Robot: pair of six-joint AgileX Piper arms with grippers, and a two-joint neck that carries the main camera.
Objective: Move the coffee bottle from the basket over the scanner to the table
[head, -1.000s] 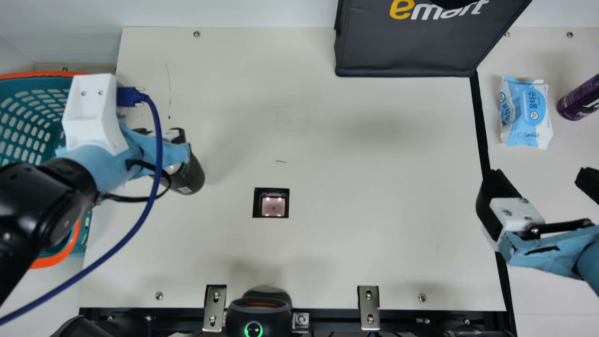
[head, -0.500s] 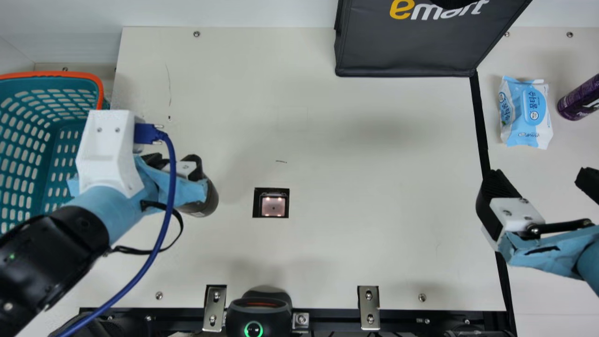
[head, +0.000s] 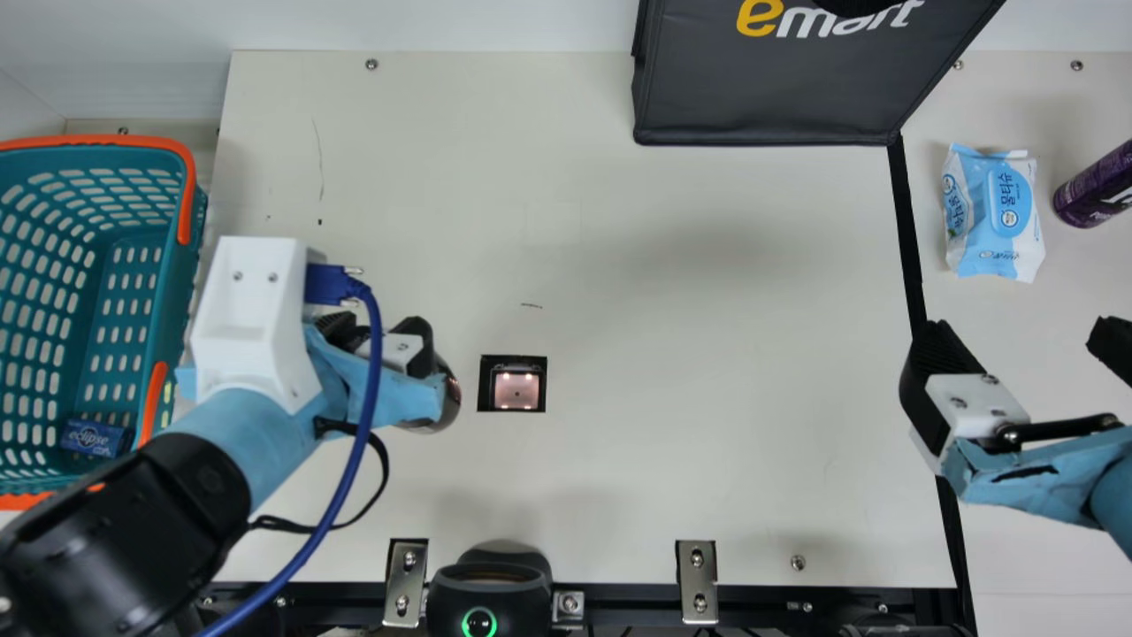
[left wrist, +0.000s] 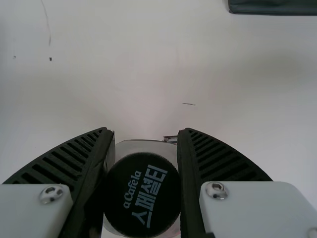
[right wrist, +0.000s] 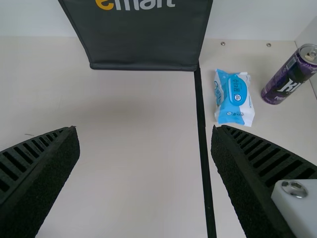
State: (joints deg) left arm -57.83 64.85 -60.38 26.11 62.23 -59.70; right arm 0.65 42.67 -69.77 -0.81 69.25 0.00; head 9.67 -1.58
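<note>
In the main view my left gripper (head: 376,341) is over the table just left of the scanner window (head: 516,389), and the coffee bottle's dark lower end (head: 445,402) pokes out beyond it. The left wrist view has the black-capped coffee bottle (left wrist: 142,194) squeezed between both ribbed fingers of my left gripper (left wrist: 143,148). The teal basket (head: 168,265) with orange handles stands at the far left. My right gripper (head: 1030,341) is at the table's right side, its fingers wide apart around nothing; the right wrist view also has this right gripper (right wrist: 144,130) open.
A black bag (head: 769,88) stands at the back. Blue wipes (head: 995,212) and a purple can (head: 1097,188) are at the right. A small blue pack (head: 95,438) lies in the basket. A black device (head: 489,588) is at the front edge. A blue cable (head: 340,482) trails from the left arm.
My left gripper has carried the coffee bottle away from the basket, rightward and somewhat toward the front, close to the scanner window. The right arm has stayed still.
</note>
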